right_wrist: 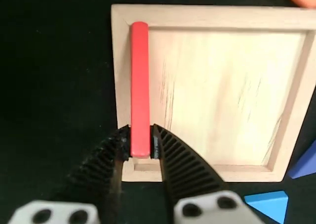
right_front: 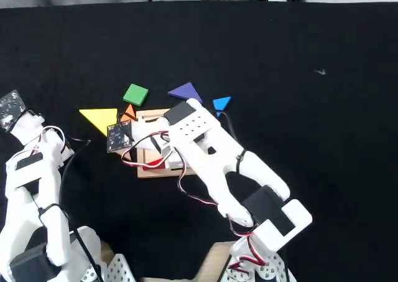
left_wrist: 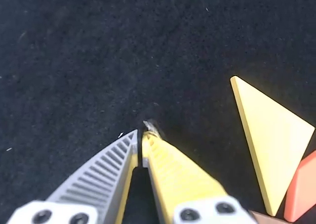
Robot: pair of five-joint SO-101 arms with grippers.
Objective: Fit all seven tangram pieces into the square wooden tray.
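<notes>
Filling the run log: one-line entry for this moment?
right gripper: shut on red piece | red piece: on edge in tray, along one wall | left gripper: shut, empty, near yellow triangle

You're looking at a square tray of pale bare wood (right_wrist: 207, 16), matt, its floor streaked with darker grain lines. Inside the tray, along one wall, the long red tangram piece (right_wrist: 139, 75) looks smooth and evenly painted, with a soft sheen. The right gripper (right_wrist: 139, 135), clamped on it at the tray's rim, has black plastic fingers (right_wrist: 175, 159) with fine ribbing. Under the tray, the black table cover (left_wrist: 89, 51) reads as matt cloth, slightly fuzzy and dotted with lint. Off the tray, the yellow triangle (left_wrist: 269, 135) is smooth and matt, and the left gripper (left_wrist: 140, 135) shows ribbed plastic, one finger grey, one yellow.
</notes>
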